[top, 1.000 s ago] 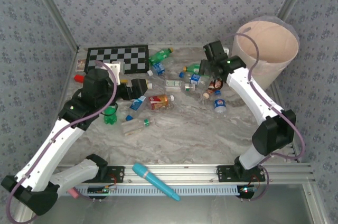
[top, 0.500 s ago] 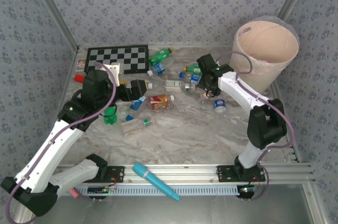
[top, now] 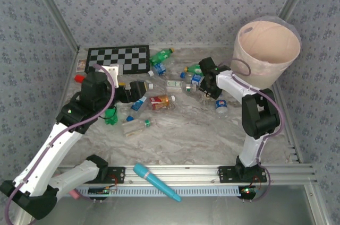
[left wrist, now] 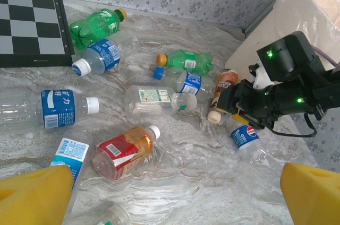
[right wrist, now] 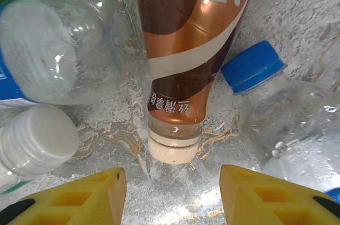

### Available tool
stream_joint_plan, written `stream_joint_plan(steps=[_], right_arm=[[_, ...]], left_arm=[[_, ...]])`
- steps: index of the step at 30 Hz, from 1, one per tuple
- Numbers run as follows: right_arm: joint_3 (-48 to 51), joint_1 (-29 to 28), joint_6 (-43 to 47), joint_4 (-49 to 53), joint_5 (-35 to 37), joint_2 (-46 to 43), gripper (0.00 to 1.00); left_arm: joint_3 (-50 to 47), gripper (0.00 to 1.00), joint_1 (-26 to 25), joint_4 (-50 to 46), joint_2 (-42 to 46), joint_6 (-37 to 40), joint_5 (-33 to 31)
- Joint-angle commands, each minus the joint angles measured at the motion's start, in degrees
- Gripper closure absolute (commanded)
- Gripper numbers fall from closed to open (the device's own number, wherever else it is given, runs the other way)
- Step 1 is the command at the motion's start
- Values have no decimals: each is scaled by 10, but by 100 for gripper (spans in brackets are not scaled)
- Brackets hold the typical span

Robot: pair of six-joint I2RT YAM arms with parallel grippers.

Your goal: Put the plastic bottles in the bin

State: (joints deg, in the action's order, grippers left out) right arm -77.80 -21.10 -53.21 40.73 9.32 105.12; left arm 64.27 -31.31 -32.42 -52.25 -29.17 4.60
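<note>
About a dozen plastic bottles [top: 162,102] lie strewn mid-frame, all yet to move; bin [top: 277,71] at upper right looks empty, though its bottom is hard to see. Jaws parted, right gripper [right wrist: 172,182] straddles the cap of the brown bottle [right wrist: 186,50], not gripping; left gripper [left wrist: 172,193] gapes wide

The plastic bottles [top: 161,102] lay on their sides, strewn across the table's [top: 186,140] far half. The bag-lined, pink-beige bin [top: 265,50] stood upright in its far right corner.
</note>
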Motion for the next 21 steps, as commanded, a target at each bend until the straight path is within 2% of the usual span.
stream_joint_plan(steps=[1,21], right_arm=[[2,8,-14,-7,-12,21,51],[-29,19,6,-1,-8,98,53]], left_arm=[[5,0,-3,-6,6,11,-8],[11,0,-3,-8,-3,13,-15]])
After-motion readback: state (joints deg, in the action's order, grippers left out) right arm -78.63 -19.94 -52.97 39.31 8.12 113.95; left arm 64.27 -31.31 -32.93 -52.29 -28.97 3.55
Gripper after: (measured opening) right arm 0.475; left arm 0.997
